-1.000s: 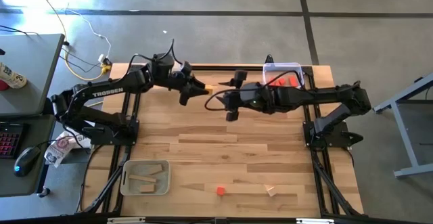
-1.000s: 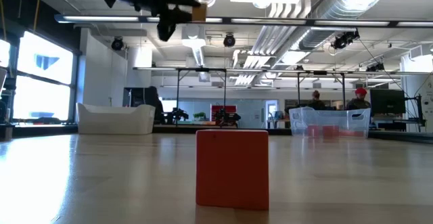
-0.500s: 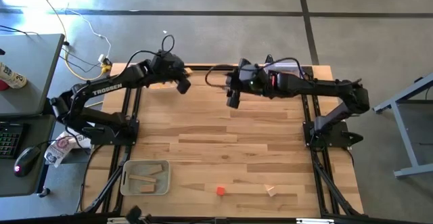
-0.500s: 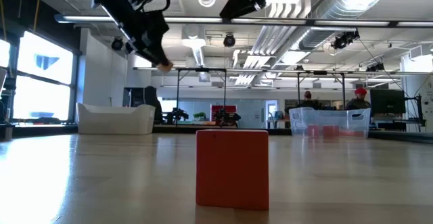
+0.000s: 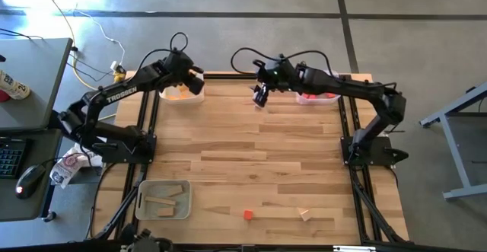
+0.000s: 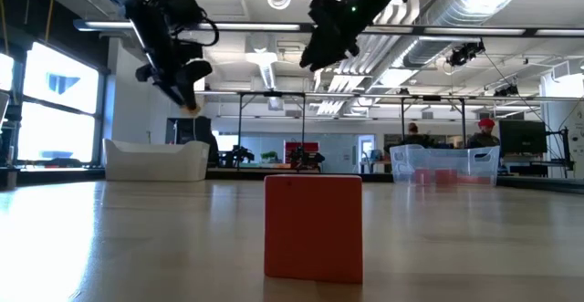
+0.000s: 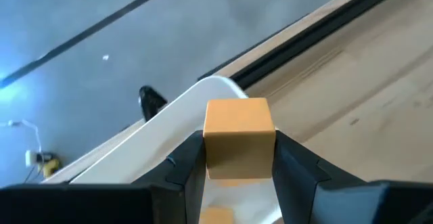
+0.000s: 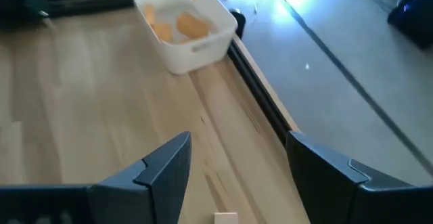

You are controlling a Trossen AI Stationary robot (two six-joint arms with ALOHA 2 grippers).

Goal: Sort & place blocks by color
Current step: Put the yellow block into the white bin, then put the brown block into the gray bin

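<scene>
Bench (image 5: 251, 153), pale wood planks; all places below are given from it.

1. White tray (image 5: 183, 94) at the bench's far left corner: you are looking at orange blocks (image 8: 177, 26) lying in it, rounded plastic walls, count unclear.
2. Clear tray (image 5: 318, 96) at the far right corner: red blocks (image 5: 319, 96) are showing through its wall.
3. Grey tray (image 5: 163, 199) at the near left corner: tan bars (image 5: 169, 196) are lying in it, long axes running roughly along the bench's width.
4. Loose on the bench near its front edge: a red cube (image 5: 248, 215), sitting square with one flat face toward the low camera, and a tan block (image 5: 304, 215) to its right, well apart from it.
5. Left tool (image 7: 238, 158): you are seeing it hanging over the white tray, clamped on an orange cube (image 7: 239, 139) of smooth painted wood, held tilted.
6. Right tool (image 8: 237, 166): it is hovering over the far middle of the bench, fingers spread apart, gripping nothing.
</scene>
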